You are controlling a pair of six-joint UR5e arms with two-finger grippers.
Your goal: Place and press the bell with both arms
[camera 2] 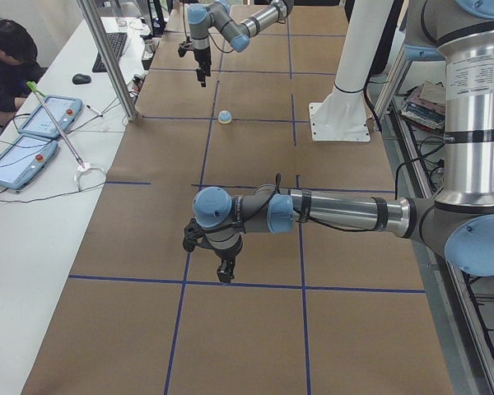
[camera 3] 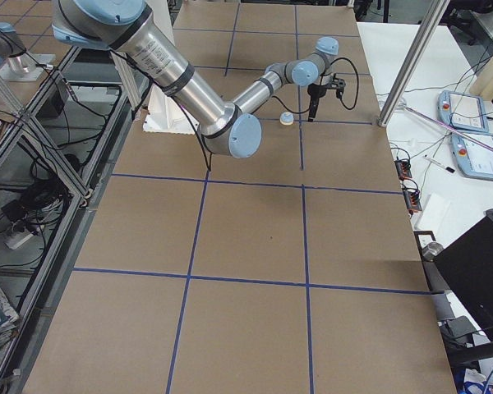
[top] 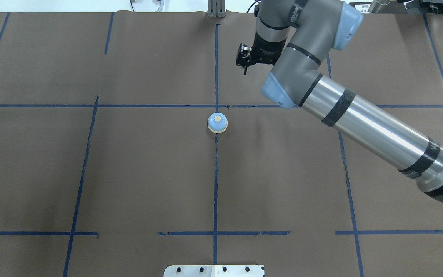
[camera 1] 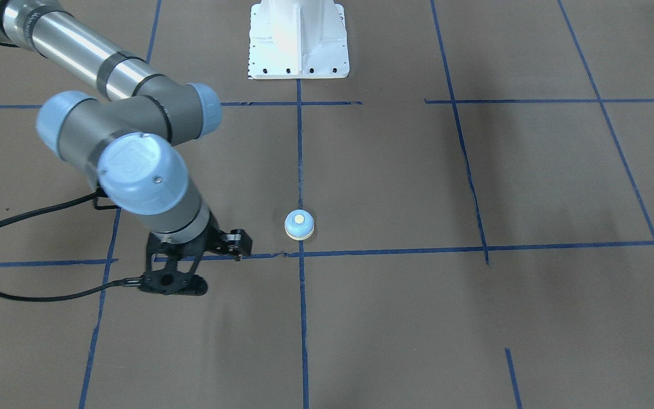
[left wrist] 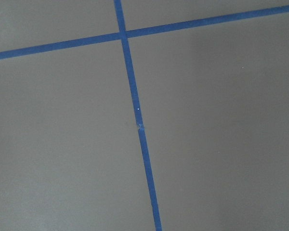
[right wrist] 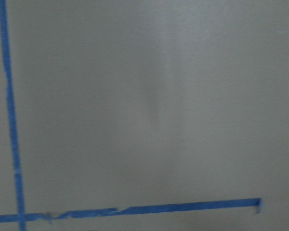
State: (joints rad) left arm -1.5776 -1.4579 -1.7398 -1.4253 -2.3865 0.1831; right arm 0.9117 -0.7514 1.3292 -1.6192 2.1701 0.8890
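Observation:
The bell (camera 1: 299,225) stands upright on the brown table by a blue tape crossing, with nothing touching it. It also shows in the overhead view (top: 217,123). My right gripper (top: 245,70) points down, beyond the bell and to its right, apart from it. Its fingers are wide open and empty. In the front view the right gripper (camera 1: 239,254) is left of the bell. My left gripper (camera 2: 224,274) shows only in the left side view, far from the bell (camera 2: 225,117), well above the table. I cannot tell whether it is open or shut. Both wrist views show only table and tape.
The white pedestal (camera 1: 298,40) stands at the robot's side of the table. Blue tape lines (top: 215,184) grid the brown surface. A side desk with tablets (camera 2: 33,123), a metal post (camera 2: 107,58) and a seated person (camera 2: 4,66) lie past the table's far edge.

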